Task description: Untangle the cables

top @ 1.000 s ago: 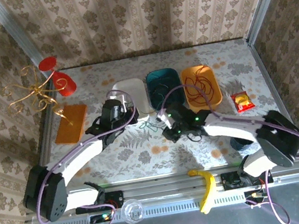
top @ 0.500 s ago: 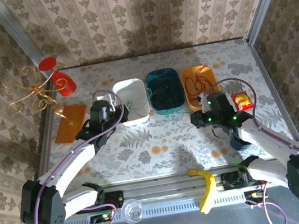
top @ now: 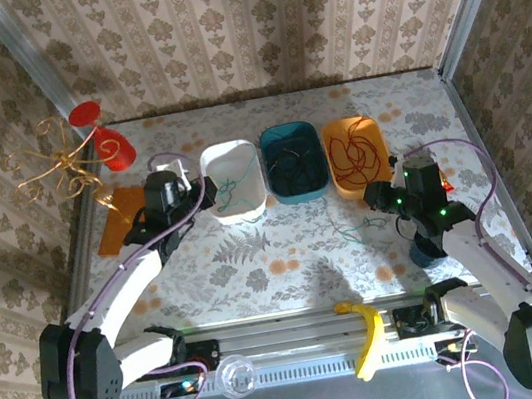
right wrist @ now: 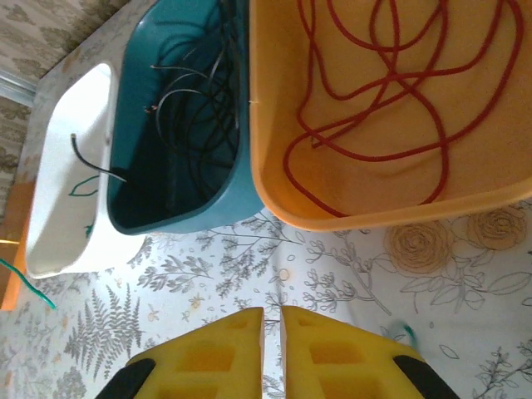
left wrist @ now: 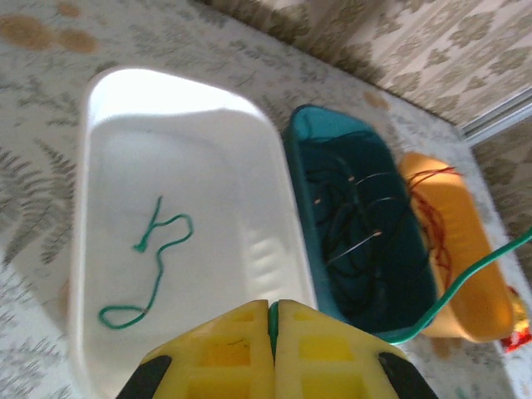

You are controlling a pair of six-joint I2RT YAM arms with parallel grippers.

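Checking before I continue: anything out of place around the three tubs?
Yes. The thin green cable lies partly in the white plastic tray, but the rest leaves the shut left gripper and hangs across the teal tub's near corner toward the orange tub.

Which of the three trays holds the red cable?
The orange tray, rightmost in the row; the teal tray holds black cable, the white tray green cable.
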